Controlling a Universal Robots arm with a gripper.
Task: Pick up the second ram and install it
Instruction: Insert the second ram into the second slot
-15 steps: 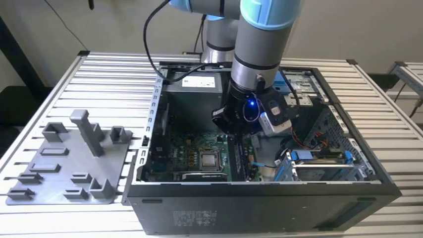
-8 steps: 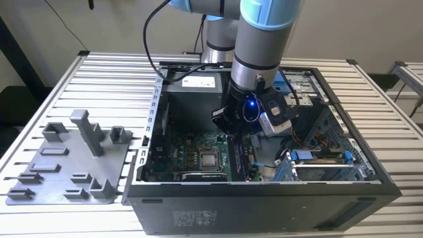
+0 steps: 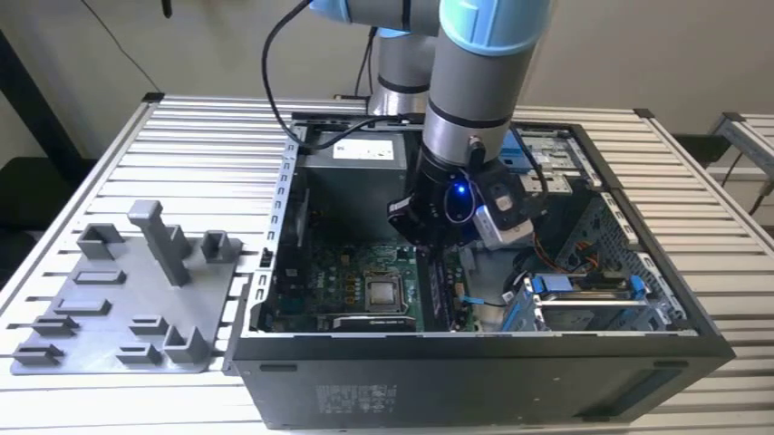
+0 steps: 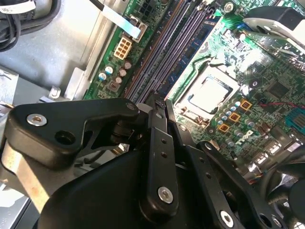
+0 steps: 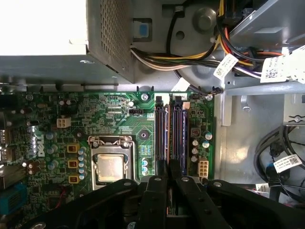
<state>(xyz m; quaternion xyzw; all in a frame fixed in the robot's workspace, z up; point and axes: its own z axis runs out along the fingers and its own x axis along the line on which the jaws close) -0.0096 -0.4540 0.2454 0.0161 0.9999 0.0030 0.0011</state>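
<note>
My gripper [image 5: 168, 168] is down inside the open computer case [image 3: 677, 272], over the motherboard [image 5: 119, 114]. Its black fingers [image 4: 157, 143] are shut together, and nothing shows between them. The tips sit over one end of the long dark memory slots [image 5: 159, 133], next to the CPU socket [image 5: 109, 167]. I cannot tell the second ram apart from the dark strips in those slots. In the exterior view the gripper [image 3: 433, 245] hangs low, just behind the slots [image 3: 443, 290].
A grey holder tray [image 3: 72, 340] with an upright post [image 3: 163, 240] lies at the exterior view's left of the case. The power supply [image 3: 362, 149] and cable bundles [image 5: 190, 52] crowd the back, and a drive cage [image 3: 581, 290] stands beside the slots.
</note>
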